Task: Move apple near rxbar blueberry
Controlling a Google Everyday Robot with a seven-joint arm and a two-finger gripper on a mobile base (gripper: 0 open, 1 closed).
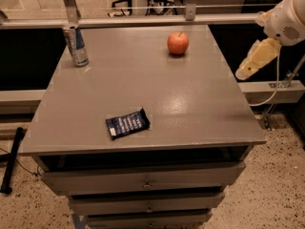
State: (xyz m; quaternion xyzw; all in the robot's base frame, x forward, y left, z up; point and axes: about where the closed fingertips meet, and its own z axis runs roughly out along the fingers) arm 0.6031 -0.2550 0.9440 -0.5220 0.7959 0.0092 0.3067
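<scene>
While hand [246, 70] hangs off table [190, 109] rt side, grip unclear, can [76, 46] stands left of apple [177, 43], rxbar blueberry [127, 123].

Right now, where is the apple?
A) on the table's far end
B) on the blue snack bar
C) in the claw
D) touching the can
A: the apple sits at the far end of the table, while the claw hangs in the air past the table's right edge.
</scene>
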